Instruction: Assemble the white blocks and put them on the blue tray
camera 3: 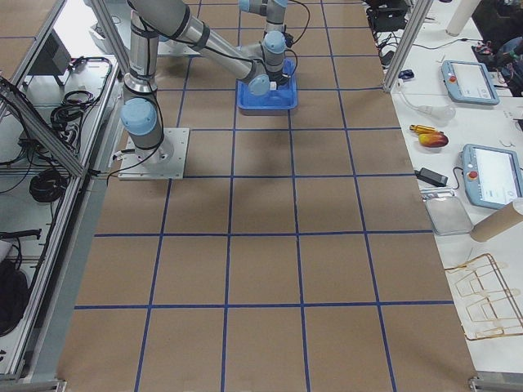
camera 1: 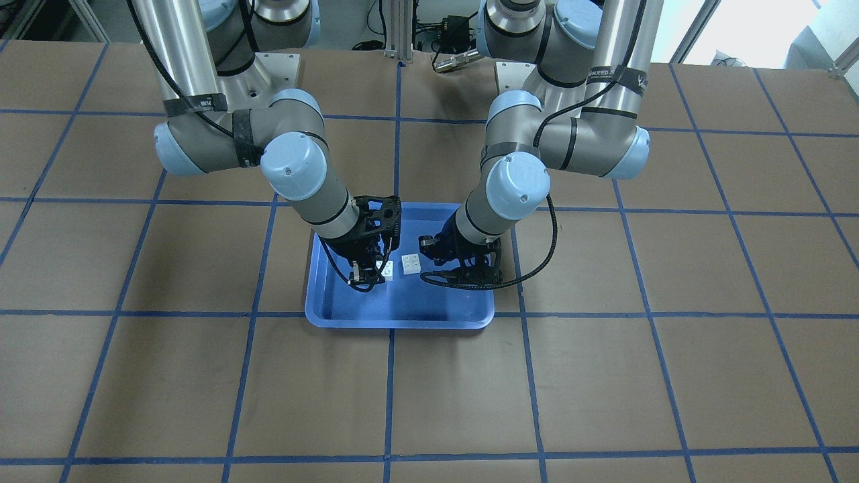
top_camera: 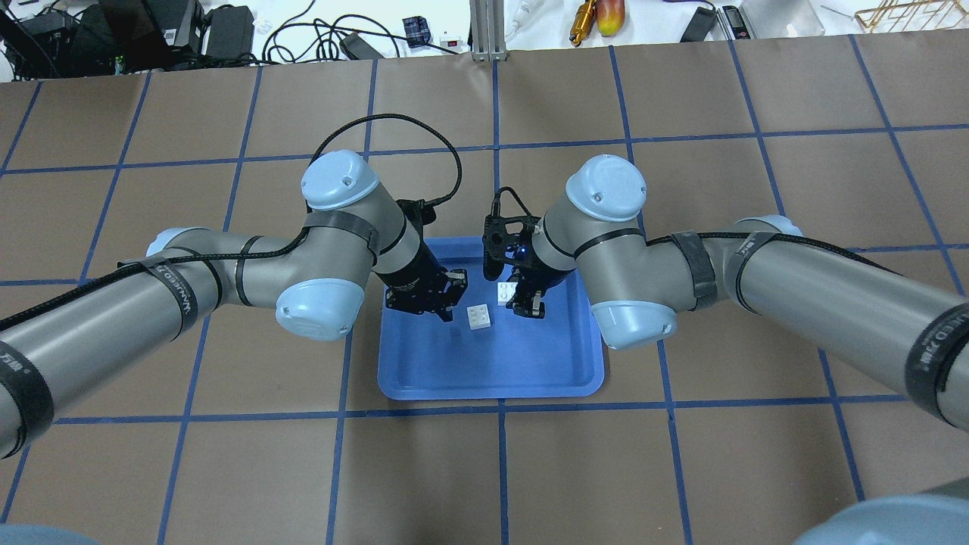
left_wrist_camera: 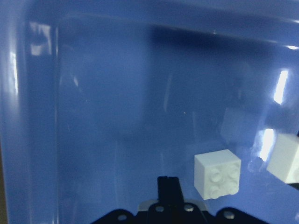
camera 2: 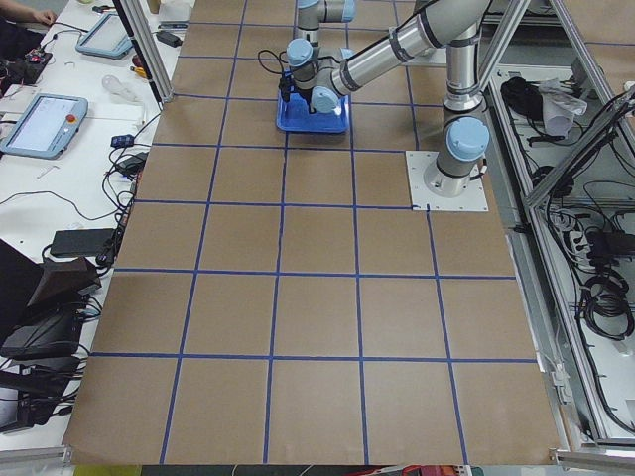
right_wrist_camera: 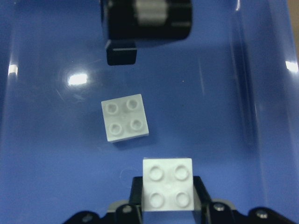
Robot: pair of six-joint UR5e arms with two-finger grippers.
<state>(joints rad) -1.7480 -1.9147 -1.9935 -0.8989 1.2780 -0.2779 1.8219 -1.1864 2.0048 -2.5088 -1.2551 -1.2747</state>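
Note:
The blue tray (top_camera: pixel 492 382) lies at the table's centre, also in the front view (camera 1: pixel 402 320). Two white four-stud blocks are in it, apart. My right gripper (right_wrist_camera: pixel 168 189) is shut on one white block (right_wrist_camera: pixel 168 179), low over the tray floor; it shows in the overhead view (top_camera: pixel 506 291) and front view (camera 1: pixel 388 270). The loose white block (right_wrist_camera: pixel 124 117) lies just left of it, also in the overhead view (top_camera: pixel 478 316). My left gripper (left_wrist_camera: pixel 168 186) is shut and empty, beside the loose block (left_wrist_camera: pixel 217 173).
Brown table (top_camera: pixel 227 469) with a blue tape grid surrounds the tray. Both forearms lean over the tray. Cables and tools lie past the far edge (top_camera: pixel 378 38). Operator desks with tablets (camera 3: pixel 482 82) stand beyond the table.

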